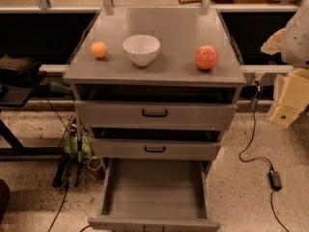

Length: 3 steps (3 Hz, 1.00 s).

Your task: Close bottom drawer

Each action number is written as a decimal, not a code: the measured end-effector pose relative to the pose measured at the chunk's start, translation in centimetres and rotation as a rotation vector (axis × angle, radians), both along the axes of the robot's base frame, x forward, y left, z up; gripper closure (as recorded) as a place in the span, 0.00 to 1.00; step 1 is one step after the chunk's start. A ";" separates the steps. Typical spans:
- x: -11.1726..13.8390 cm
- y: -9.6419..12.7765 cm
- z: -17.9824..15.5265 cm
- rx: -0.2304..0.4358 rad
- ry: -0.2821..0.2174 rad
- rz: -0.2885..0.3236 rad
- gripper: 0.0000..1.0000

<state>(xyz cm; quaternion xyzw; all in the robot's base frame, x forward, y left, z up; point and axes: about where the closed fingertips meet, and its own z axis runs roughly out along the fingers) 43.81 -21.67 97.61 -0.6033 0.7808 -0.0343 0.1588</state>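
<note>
The floor was of pale speckled stone, and behind there ran a long dark recess under a light ledge. In the middle stood a grey cabinet (154,33) with three drawers. On its flat top lay an orange (99,49) at the left, a white bowl (141,50) just beside it, and a reddish round fruit (206,57) at the right, well apart from the bowl.

The top drawer (193,115) and the middle drawer (120,149) each had a small black handle, and a dark gap showed above each front. The bottom drawer (154,187) was pulled far out toward the camera. Its inside looked bare and grey, and its front panel reached the lower edge of the view.

The gripper (288,103) was at the right edge of the view, a cream-coloured part beside the cabinet, about at the height of the top drawer. It was well apart from the bottom drawer and touched nothing that I could see. It was spread wide open.

On the floor at the right a black cable (251,144) ran down to a small black adapter (275,179). At the left stood a dark table (14,81), and something green (84,146) lay low beside the cabinet.
</note>
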 end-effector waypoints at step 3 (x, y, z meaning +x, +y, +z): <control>-0.6 2.9 -4.7 0.012 0.008 0.090 0.00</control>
